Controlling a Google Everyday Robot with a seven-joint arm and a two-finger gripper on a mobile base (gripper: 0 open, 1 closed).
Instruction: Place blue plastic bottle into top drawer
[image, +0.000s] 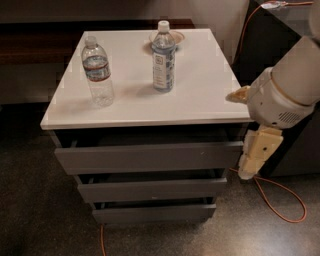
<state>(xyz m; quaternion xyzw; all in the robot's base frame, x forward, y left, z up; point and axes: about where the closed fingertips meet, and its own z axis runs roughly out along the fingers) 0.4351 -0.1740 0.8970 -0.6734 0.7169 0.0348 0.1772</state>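
Note:
The blue plastic bottle (163, 59) stands upright on the white cabinet top (200, 95), toward the back middle, with its white cap on. The top drawer (145, 158) is the widest dark grey front just under the top; a dark gap shows above it and its inside is hidden. My gripper (251, 161) hangs down at the cabinet's right front corner, beside the right end of the top drawer. It is well to the right of the blue bottle, lower than it, and holds nothing.
A clear bottle with a red-and-blue band (98, 73) stands at the left of the top. A shallow dish (175, 36) sits just behind the blue bottle. Two narrower drawers (150, 191) lie below. An orange cable (287, 196) loops on the floor at right, beside a dark unit (260, 40).

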